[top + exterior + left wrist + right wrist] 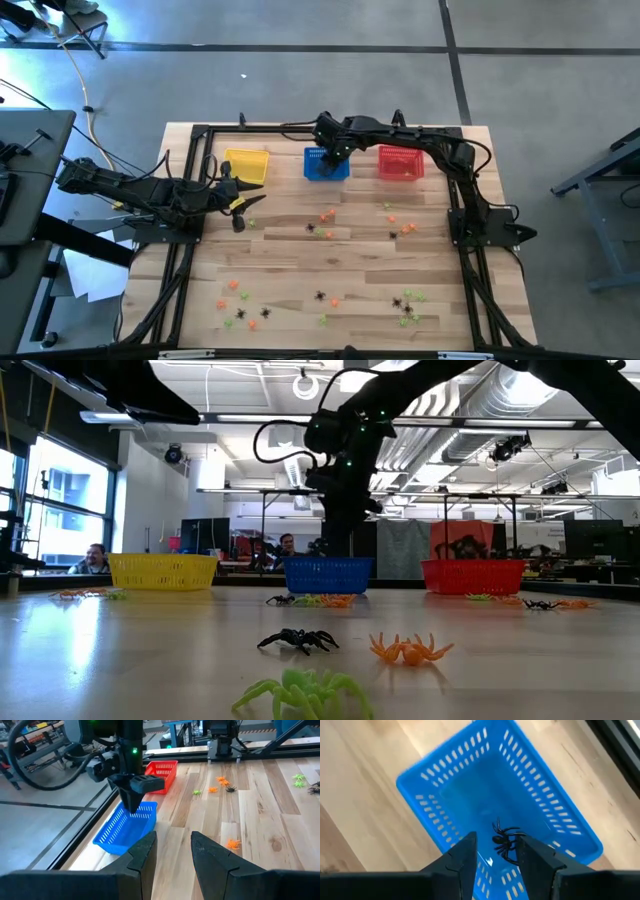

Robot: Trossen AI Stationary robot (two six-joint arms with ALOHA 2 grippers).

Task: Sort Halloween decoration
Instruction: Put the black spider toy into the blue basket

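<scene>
My right gripper (335, 160) hangs open over the blue basket (470, 785), fingers pointing down into it. One black spider trinket (506, 842) shows in the gap between the fingers, below them, inside the basket. My left gripper (172, 850) waits open at the table's left, beside the yellow basket (247, 165), with nothing between its fingers. Several black, orange and green trinkets lie scattered on the wood: a group mid-table (325, 218) and groups near the front edge (240, 305) (408, 300).
The red basket (400, 162) stands at the far right of the basket row, along the table's far edge. A black frame (190, 200) runs along the table's sides. People sit in the room beyond the table (95, 557). Bare wood lies between the trinket groups.
</scene>
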